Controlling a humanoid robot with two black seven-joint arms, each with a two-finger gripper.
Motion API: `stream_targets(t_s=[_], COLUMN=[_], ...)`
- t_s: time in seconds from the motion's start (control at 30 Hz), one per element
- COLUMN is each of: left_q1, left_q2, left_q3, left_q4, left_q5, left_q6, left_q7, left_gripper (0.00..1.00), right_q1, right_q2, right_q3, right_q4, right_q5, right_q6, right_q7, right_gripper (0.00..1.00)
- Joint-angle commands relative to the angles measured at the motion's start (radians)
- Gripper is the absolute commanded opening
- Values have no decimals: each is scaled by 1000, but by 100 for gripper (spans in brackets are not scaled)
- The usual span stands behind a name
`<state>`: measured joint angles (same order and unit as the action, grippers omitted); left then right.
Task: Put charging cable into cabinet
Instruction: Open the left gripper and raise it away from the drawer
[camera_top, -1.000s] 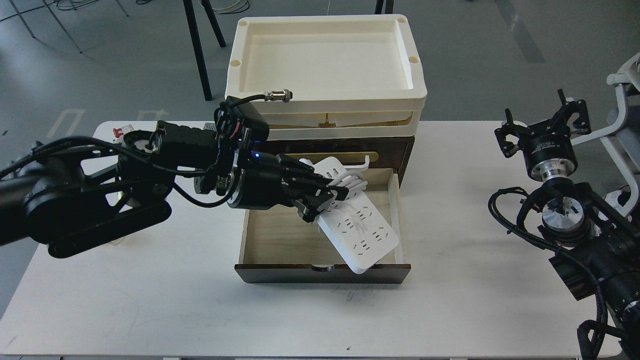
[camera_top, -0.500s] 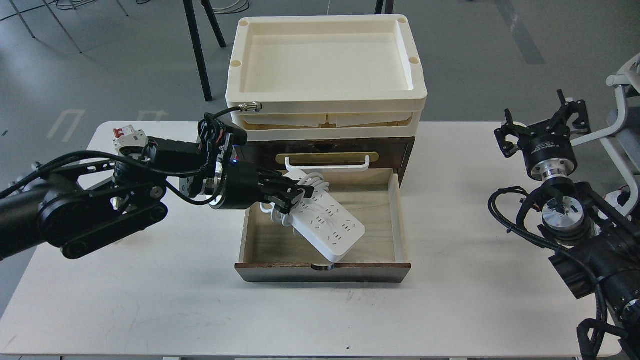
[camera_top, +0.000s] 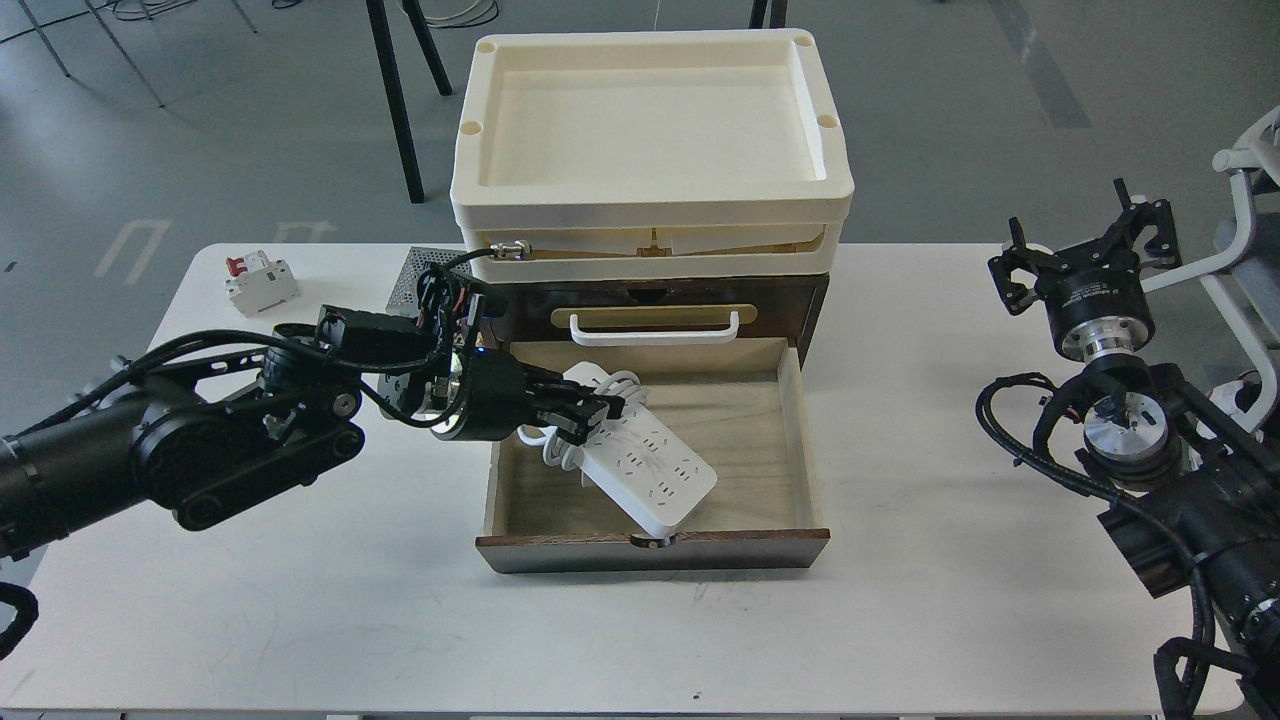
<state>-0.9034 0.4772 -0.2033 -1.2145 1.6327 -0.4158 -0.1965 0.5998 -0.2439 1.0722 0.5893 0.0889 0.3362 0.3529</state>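
Observation:
The charging cable (camera_top: 655, 472), a flat white power strip with its cord wound round the middle, lies tilted inside the open pale-wood drawer (camera_top: 795, 430) of the dark brown cabinet (camera_top: 780, 292). Its near end is down by the drawer front. My left gripper (camera_top: 592, 410) reaches in over the drawer's left wall and is shut on the strip's wound middle. The white bar handle (camera_top: 652, 329) of the upper drawer shows above. My right gripper (camera_top: 1088, 248) is at the far right, away from the cabinet, with its fingers spread and empty.
Cream plastic trays (camera_top: 650, 205) are stacked on top of the cabinet. A small white circuit breaker with a red switch (camera_top: 258, 282) and a perforated silver box (camera_top: 418, 272) sit at the back left of the white table (camera_top: 300, 600). My right arm's cables lie at the right edge.
My left gripper has moved down and to the left with the power strip, lowering it from above the drawer into it. The right arm has not moved.

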Motion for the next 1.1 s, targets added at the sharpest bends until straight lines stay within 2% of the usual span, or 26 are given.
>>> stream_targets(t_s=[0.0, 0.07, 0.17, 0.37, 0.43, 0.5, 0.6, 0.7, 0.9, 1.07], left_q1=[1, 1, 1, -2, -2, 0, 24, 52, 52, 57], left_q2=[-23, -26, -28, -25, -12, 0, 6, 4, 3, 11], left_q3=[-4, -4, -1, -4, -24, -106, -263, -422, -674, -804], left_q4=[12, 13, 13, 12, 0, -22, -54, -85, -76, 29], left_q5=[-2, -2, -1, -2, -11, -74, -248, -500, -954, -1250], left_q6=[3, 3, 2, 3, 5, 3, -3, -14, -50, -58], left_q7=[2, 5, 8, 6, -6, -12, -11, -12, -31, -29], left_gripper=[8, 19, 41, 48, 50, 59, 84, 97, 100, 100], right_q1=[0, 0, 0, 2, 2, 3, 2, 2, 3, 6], right_q2=[0, 0, 0, 0, 0, 0, 0, -1, 0, 0], right_q3=[0, 0, -4, -23, -23, -23, -24, -24, -24, -9], right_q4=[1, 1, 1, 0, 1, 1, 1, 1, 3, 3], right_q5=[0, 0, 0, 0, 0, 0, 0, 0, 0, 6], right_q6=[0, 0, 0, 0, 0, 0, 0, 1, 3, 1], right_q7=[0, 0, 0, 0, 1, 0, 0, 0, -3, -9], right_gripper=[100, 100, 100, 100, 100, 100, 100, 100, 100, 100])
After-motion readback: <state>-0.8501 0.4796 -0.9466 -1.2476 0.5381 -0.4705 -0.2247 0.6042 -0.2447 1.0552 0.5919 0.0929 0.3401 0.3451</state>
